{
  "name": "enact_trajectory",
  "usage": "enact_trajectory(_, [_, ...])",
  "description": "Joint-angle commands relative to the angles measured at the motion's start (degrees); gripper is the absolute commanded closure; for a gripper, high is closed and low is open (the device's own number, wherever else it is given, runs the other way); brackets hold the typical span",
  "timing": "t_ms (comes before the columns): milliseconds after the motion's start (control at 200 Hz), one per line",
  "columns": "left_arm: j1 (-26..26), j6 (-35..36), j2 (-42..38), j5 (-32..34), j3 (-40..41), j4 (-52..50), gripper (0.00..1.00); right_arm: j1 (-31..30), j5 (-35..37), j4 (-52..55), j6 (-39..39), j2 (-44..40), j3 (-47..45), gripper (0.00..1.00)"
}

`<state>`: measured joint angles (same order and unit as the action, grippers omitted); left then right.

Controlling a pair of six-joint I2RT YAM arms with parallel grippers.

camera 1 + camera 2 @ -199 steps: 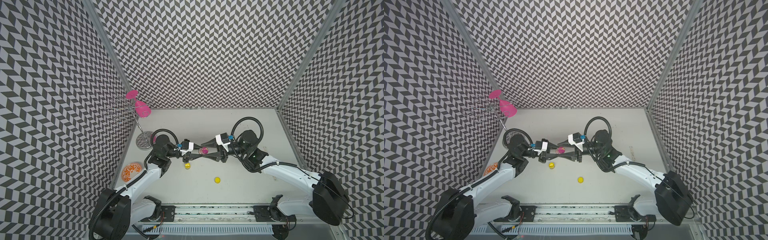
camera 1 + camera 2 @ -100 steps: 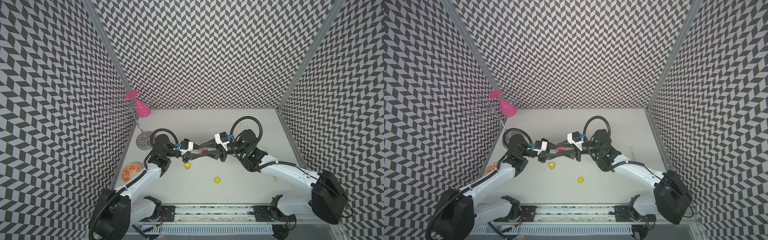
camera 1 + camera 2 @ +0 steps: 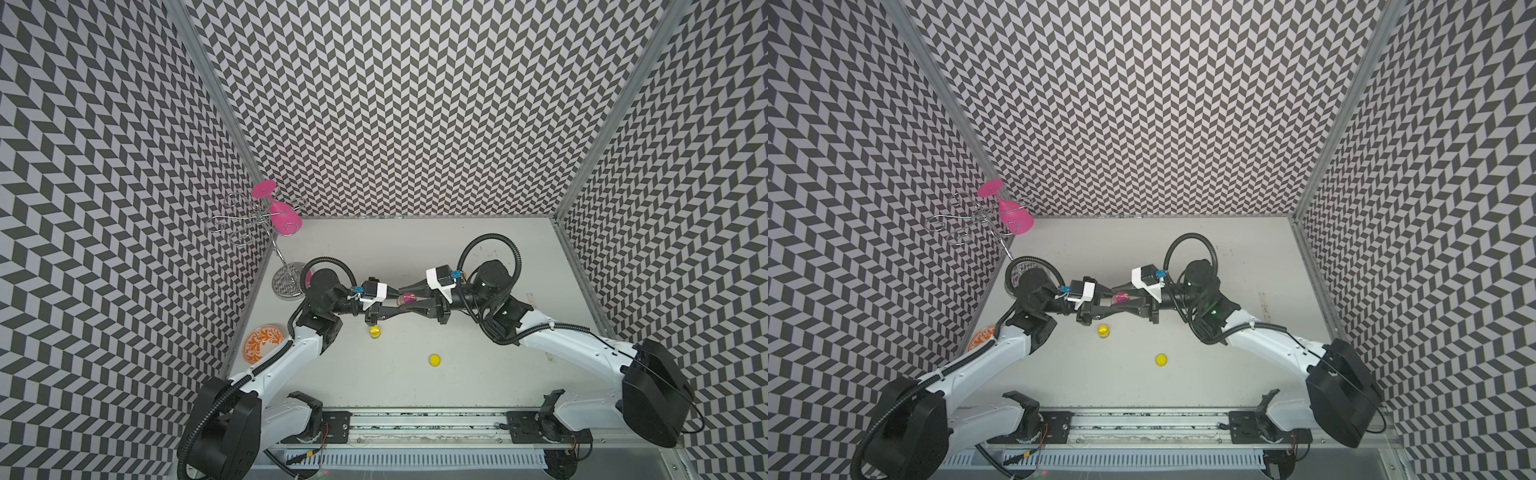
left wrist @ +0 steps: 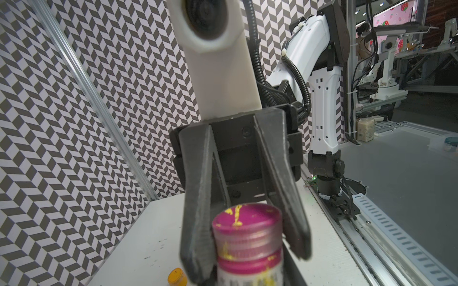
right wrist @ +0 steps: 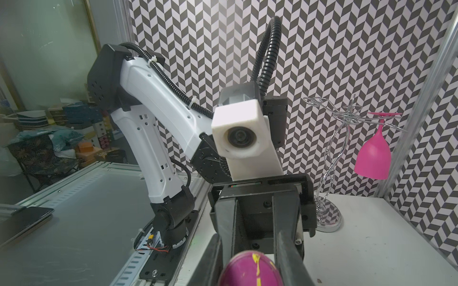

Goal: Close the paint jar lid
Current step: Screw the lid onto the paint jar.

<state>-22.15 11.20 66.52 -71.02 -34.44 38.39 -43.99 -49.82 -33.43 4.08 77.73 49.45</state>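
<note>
Meeting at the centre of the table (image 3: 478,374), the left gripper (image 5: 252,245) points in from 9 o'clock with its jaws clamped on the body of the paint jar (image 4: 249,277). The right gripper (image 4: 247,250) points in from 3 o'clock, its jaws open around the magenta lid (image 4: 246,230), which sits on top of the jar. A small yellow jar (image 3: 375,331) stands at 7 o'clock from them and a yellow cap (image 3: 434,360) at 5 o'clock.
</note>
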Motion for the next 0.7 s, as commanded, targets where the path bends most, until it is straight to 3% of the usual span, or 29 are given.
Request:
enact_trajectory(0, [-0.3,0.6,-0.3,0.4,-1.5,1.2,0.71,-0.6,0.9,-1.9,-1.0,-0.3,1.4,0.76])
enact_trajectory(60, [-0.3,0.7,-0.3,0.4,-1.6,1.2,0.71,-0.6,1.1,-1.9,-1.0,-0.6,1.3,0.77])
enact_trajectory(190, [-0.3,0.9,-0.5,1.3,-1.6,1.2,0.71,-0.6,2.8,-2.1,-1.2,-1.1,1.0,0.88])
enact_trajectory(476, [-0.3,2.6,-2.4,9.7,-0.2,1.7,0.7,-0.6,5.7,-2.6,-3.8,-0.5,1.2,1.0])
enact_trajectory(696, [-0.3,1.8,-2.4,10.2,0.0,1.8,0.55,-0.6,6.3,-2.3,-4.4,-0.3,1.5,1.0])
